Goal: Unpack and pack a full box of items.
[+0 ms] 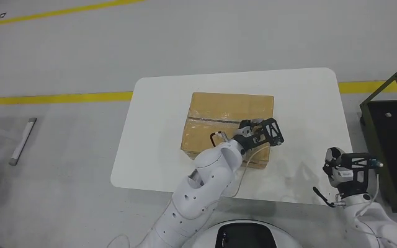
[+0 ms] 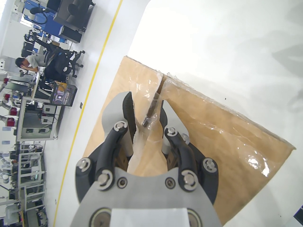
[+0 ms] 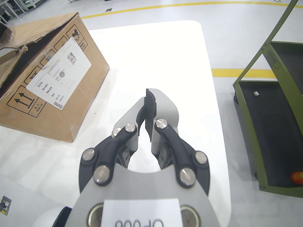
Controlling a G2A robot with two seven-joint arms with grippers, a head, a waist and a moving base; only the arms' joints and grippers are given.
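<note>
While looking down from above, noted cardboard box [image 1: 223, 105] lying flat on white worktop [image 1: 298, 93], about mid-surface. Logged box as shut: top flaps butted along a central seam [image 2: 160, 87] under clear tape [image 2: 213, 128], wrinkled and glossy, split at the seam's end. Spotted white label [image 3: 59, 72] and arrow marks on the side face turned toward the right arm.

Found left hand [image 2: 145, 113] poised over box top, directly above the seam, toward the labelled end. Recorded fingers [image 2: 127, 107] parted, one on each side of the seam, with a crumpled bit of tape between the tips and a loose pale strip [image 2: 137, 142] running back along the inner side of one finger. Could not tell whether touching that strip or merely beside it. Entered as open, tips plainly apart.

Found right hand [image 3: 149, 105] well apart from box, out beyond the labelled face, above bare worktop near its edge. Recorded it closed, pad against pad, gripping no item.

Noted green cart [image 3: 272, 119] on floor, farther out from box than right hand, past worktop edge. Noted yellow floor line [image 1: 62, 98] out past worktop, about level with box's far edge.
</note>
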